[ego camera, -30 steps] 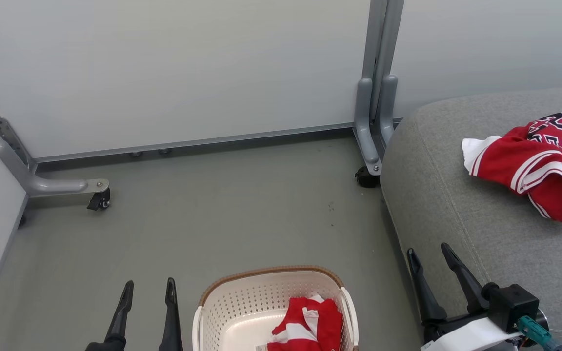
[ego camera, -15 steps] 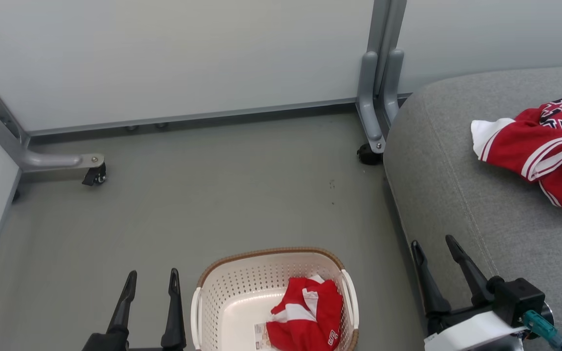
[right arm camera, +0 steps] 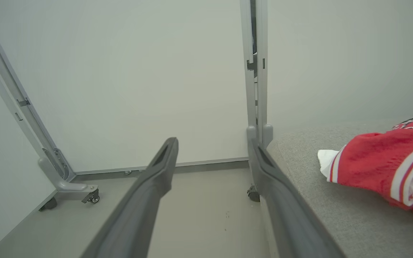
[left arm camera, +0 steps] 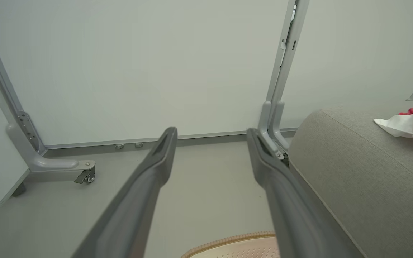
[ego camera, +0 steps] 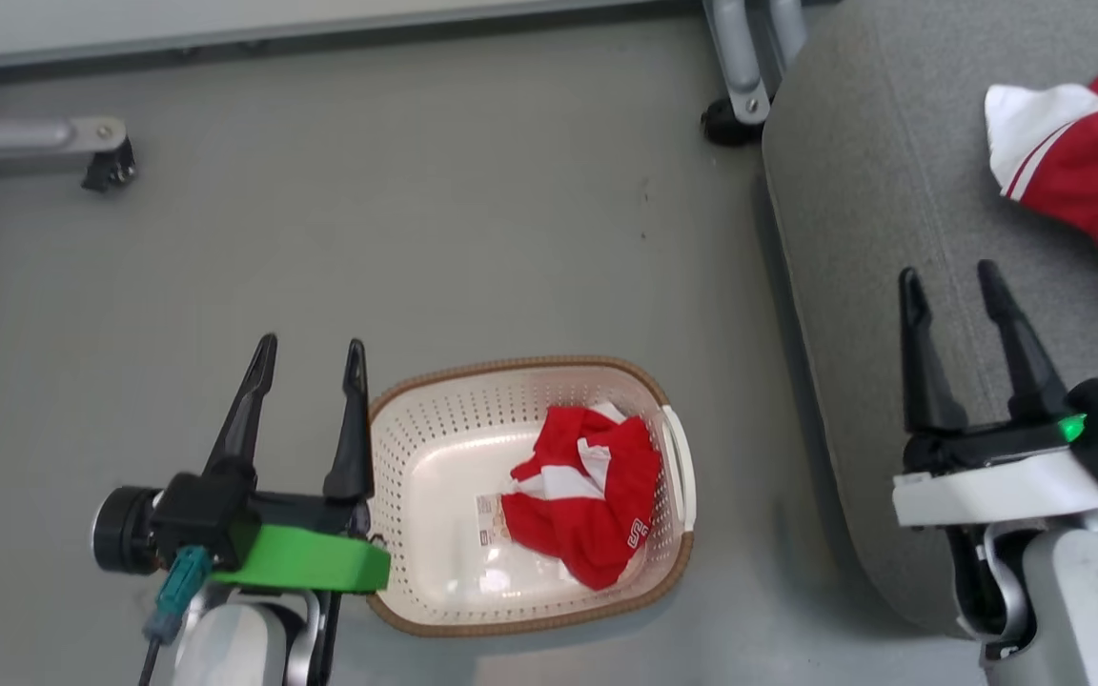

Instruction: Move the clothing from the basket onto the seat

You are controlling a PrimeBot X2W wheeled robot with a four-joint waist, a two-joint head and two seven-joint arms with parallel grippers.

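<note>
Red garment [ego camera: 587,495] sat in the basket [ego camera: 511,366] just right of my left claw [ego camera: 311,341], farther from my right claw [ego camera: 948,271]; both gaped wide, empty.

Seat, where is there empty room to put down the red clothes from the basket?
The seat is bare between its rounded left edge and the red garment lying on it, and nearer the robot, by the right gripper. The far right, where that garment lies, is crowded.
</note>
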